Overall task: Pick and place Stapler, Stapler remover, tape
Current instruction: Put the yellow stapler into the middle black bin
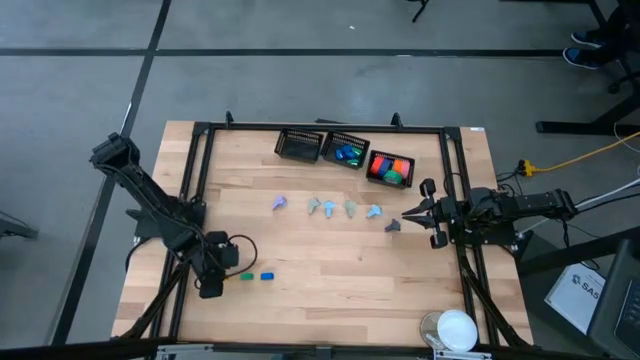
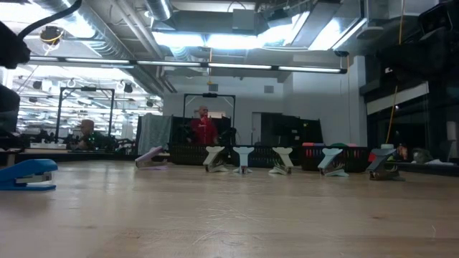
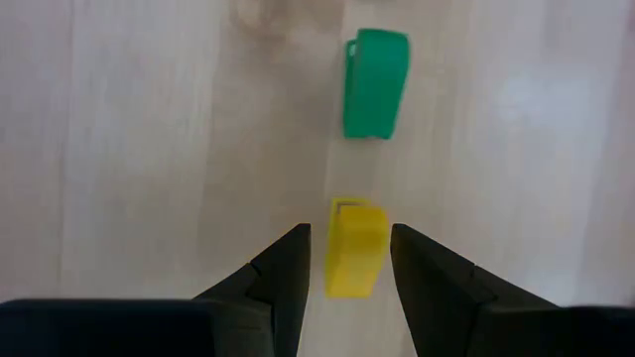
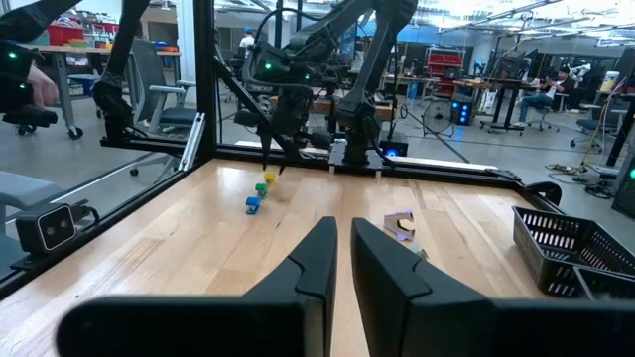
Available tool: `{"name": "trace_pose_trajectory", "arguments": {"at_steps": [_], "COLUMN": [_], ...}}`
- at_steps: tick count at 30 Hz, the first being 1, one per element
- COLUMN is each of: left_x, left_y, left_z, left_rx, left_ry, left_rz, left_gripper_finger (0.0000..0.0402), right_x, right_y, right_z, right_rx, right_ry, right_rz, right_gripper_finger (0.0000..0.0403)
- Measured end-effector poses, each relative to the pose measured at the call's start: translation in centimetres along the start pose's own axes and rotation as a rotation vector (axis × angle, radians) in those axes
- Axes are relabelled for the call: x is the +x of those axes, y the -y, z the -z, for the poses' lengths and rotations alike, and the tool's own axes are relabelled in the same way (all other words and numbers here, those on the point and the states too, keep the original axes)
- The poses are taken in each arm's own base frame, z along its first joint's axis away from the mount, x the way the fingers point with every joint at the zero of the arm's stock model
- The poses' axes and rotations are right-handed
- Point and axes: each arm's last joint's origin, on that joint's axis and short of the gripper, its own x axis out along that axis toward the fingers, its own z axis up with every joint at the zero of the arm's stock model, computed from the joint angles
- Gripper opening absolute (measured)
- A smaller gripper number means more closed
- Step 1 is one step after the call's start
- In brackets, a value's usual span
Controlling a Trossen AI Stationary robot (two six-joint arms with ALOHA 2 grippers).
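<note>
Near the wooden table's [image 1: 330,260] front left, the left tool [image 3: 347,260] hung with fingers apart astride a tiny yellow stapler, seemingly light, rigid, slippery plastic, best pinched across its flat sides.

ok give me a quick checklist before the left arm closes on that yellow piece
1. Left gripper jaws open: ok, a dark finger stands on each side of the yellow piece.
2. Yellow piece centred between the jaws: ok in the left wrist view.
3. Green piece clear of the jaws: ok, it lies apart, farther ahead.
4. Blue piece out of the way: ok, it sits beyond the green one in the high view.
5. Jaws low enough to grip: cannot tell, height above the table does not show.
6. Right gripper clear: ok, jaws shut, near the table's right edge by the row of pastel claw pieces.
</note>
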Motion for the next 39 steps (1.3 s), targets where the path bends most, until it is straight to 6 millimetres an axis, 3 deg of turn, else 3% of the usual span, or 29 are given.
{"name": "trace_pose_trajectory", "arguments": {"at_steps": [21,30,39], "left_x": [2.3,2.3,1.7], "left_y": [0.7,0.6,0.3], "left_z": [0.1,0.1,-0.6], "left_rx": [0.012,-0.01,-0.044], "left_ry": [-0.073,-0.076,-0.064], "left_rz": [-0.01,-0.016,0.027], "left_gripper_finger": [0.0138,0.0069,0.0069], "right_x": [0.0,0.0,0.0], "right_y": [0.0,0.0,0.0], "right_z": [0.0,0.0,0.0], "right_rx": [0.0,0.0,0.0], "right_ry": [0.0,0.0,0.0], "right_rz": [0.0,0.001,0.001], "right_gripper_finger": [0.0039,0.0039,0.0039]}}
